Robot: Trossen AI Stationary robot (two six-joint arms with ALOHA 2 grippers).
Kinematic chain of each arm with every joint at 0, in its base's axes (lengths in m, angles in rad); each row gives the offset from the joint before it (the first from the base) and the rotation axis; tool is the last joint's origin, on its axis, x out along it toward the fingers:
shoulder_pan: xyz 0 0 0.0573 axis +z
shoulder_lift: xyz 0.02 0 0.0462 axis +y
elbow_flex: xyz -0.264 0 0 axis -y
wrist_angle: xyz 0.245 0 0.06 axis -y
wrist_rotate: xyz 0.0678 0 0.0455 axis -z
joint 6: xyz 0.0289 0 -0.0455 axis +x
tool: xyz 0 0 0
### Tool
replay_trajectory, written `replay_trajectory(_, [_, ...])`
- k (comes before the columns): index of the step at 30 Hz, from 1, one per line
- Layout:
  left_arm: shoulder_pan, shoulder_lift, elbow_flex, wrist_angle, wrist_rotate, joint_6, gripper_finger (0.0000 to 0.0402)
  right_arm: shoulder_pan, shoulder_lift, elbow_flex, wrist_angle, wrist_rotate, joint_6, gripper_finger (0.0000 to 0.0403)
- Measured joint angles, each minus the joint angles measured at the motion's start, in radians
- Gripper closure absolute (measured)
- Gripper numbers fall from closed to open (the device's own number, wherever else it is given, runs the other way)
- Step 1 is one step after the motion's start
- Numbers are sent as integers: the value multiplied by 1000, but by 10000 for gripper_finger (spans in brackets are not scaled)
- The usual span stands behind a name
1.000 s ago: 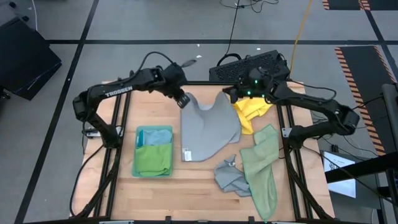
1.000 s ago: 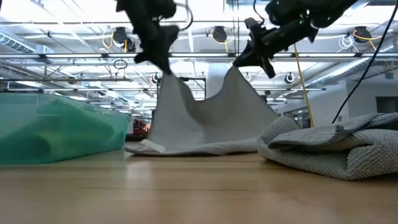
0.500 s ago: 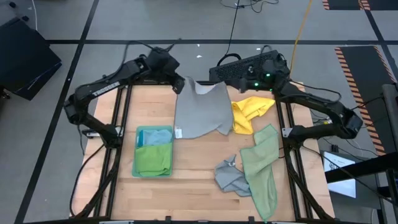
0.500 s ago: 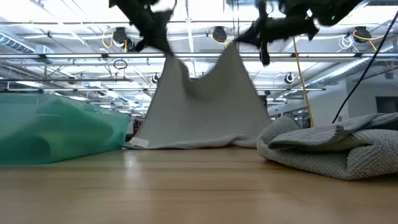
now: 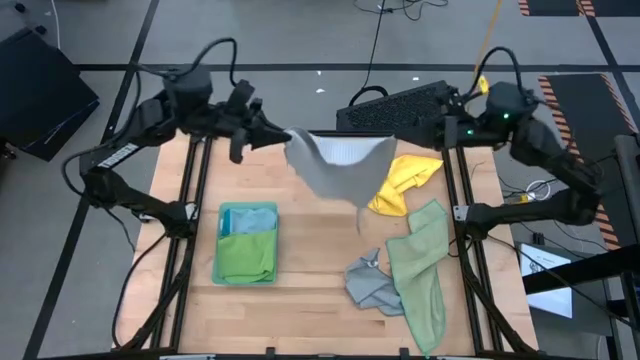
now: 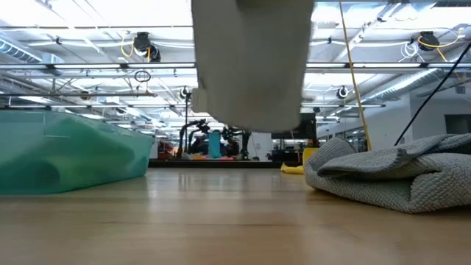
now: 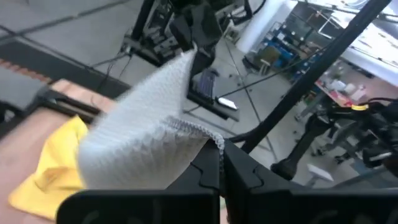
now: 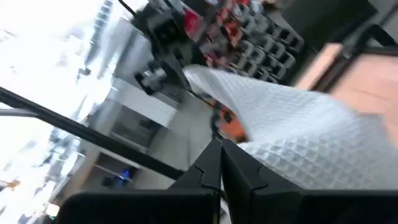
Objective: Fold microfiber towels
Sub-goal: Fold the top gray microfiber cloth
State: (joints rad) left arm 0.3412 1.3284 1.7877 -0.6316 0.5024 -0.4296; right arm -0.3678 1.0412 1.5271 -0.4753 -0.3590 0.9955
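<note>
High view: the grey towel (image 5: 335, 165) hangs stretched in the air between the two arms, clear of the counter (image 5: 310, 270), each upper corner pinched by one arm. The left end effector (image 5: 283, 137) is clamped on the corner farther from the yellow towel (image 5: 400, 185); the right end effector (image 5: 402, 140) is clamped on the corner directly above that yellow towel. Both wrist views show the dark fingers pressed together on waffle-textured grey cloth. The low view shows the towel's lower edge (image 6: 250, 121) hanging free above the wood.

Step in hand, as judged — spreading the cloth for its first fold. To do it well, both corners should stay level and the top edge taut, so the cloth hangs without a twist; it should be lowered onto the bare wood between the teal bin (image 5: 247, 243) of folded towels and the yellow towel, bottom edge touching first, then drawn flat. Drifting toward the yellow towel, or the sage green towel (image 5: 420, 265) beyond it, risks snagging — a likely cause of wrinkles.
</note>
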Motion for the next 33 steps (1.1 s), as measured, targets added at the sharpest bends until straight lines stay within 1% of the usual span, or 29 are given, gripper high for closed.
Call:
replay_trajectory(2, [-6,-2,5,-4,-43,28,399,3,29,76,-110,15,-49,403])
replay_trajectory(4, [3,-2,-8,-41,-108,83,399,-13,54,109,-222,18,-137,403])
replay_trajectory(7, [49,12,-48,-127,-210,187,399,-53,87,89,-323,18,-290,403])
replay_trajectory(9, [80,34,-93,-149,-226,243,400,-89,114,44,-343,13,-388,403])
replay_trajectory(11, [122,60,-157,-161,-223,281,399,-136,140,-19,-309,-14,-467,403])
replay_trajectory(13, [161,93,-225,-138,-226,308,399,-181,163,-100,-251,-35,-526,403])
replay_trajectory(17, [226,158,-348,-90,-252,354,400,-264,209,-290,-43,-34,-615,403])
replay_trajectory(21, [271,218,-420,-11,-271,387,397,-347,265,-448,207,-35,-612,403])
replay_trajectory(24, [295,248,-434,57,-269,409,399,-395,294,-523,325,-69,-594,403])
replay_trajectory(26, [304,254,-436,50,-237,410,399,-410,300,-546,356,-126,-591,403])
replay_trajectory(28, [302,254,-436,39,-188,408,397,-417,292,-555,345,-197,-582,403])
replay_trajectory(31, [288,237,-436,-40,-119,419,399,-410,253,-564,274,-289,-562,403])
replay_trajectory(33, [272,225,-436,-95,-92,446,398,-395,220,-570,213,-323,-559,403])
